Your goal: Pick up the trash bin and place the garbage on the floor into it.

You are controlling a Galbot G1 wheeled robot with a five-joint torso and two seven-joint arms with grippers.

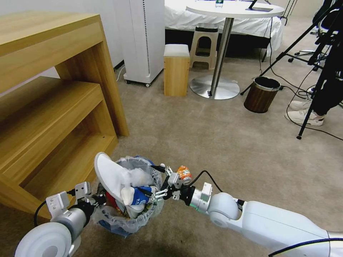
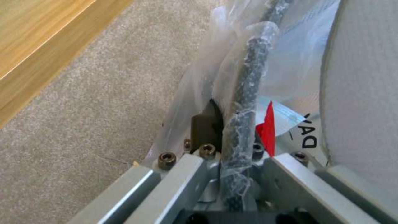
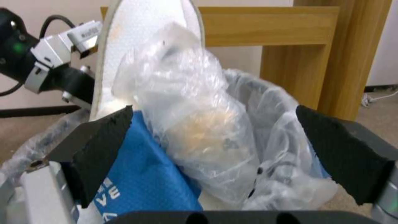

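The left gripper (image 1: 93, 198) is clamping the trash bin (image 1: 125, 217) rim beside the wooden shelf (image 1: 53, 107); the right gripper (image 1: 157, 184) is hovering wide open over a protruding white slipper (image 1: 109, 175), its pads (image 3: 104, 146) flanking clear wrapping.

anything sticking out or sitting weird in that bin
Yes. A white slipper stands on end in the trash bin, rising well above the rim rather than lying inside. The bin looks overfull. The left gripper clamps the rim; the right gripper hangs open at the opposite side.
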